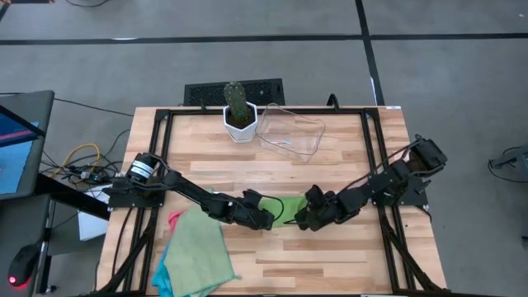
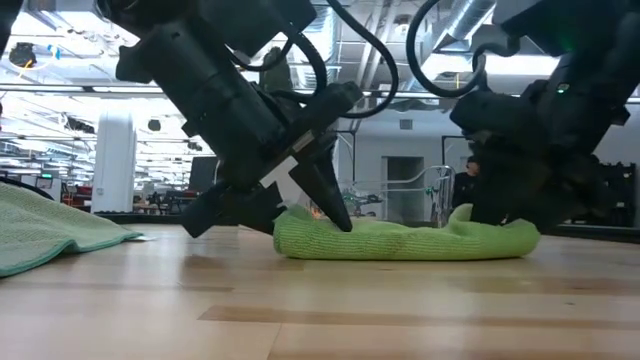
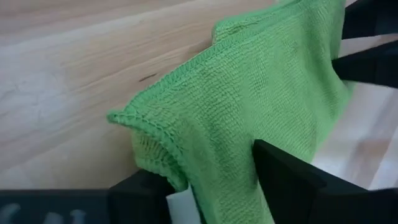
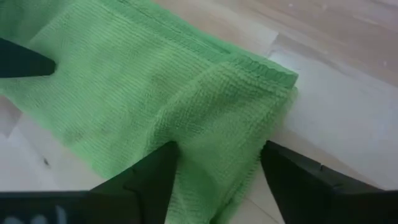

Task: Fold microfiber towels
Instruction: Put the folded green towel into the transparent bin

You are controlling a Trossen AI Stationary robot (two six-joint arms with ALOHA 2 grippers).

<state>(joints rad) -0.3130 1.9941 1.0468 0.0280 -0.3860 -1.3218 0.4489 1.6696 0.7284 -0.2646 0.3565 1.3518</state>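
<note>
Lying between left gripper (image 1: 266, 219) and right gripper (image 1: 302, 219), green towel (image 2: 400, 240)

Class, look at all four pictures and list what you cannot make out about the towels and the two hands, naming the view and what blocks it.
- High view: the bright green towel mostly hidden under the left hand and right hand.
- High view: the pile cut by the bottom edge; the pink towel and blue towel barely peek out.
- Low view: the right hand hides the towel's far end.
</note>
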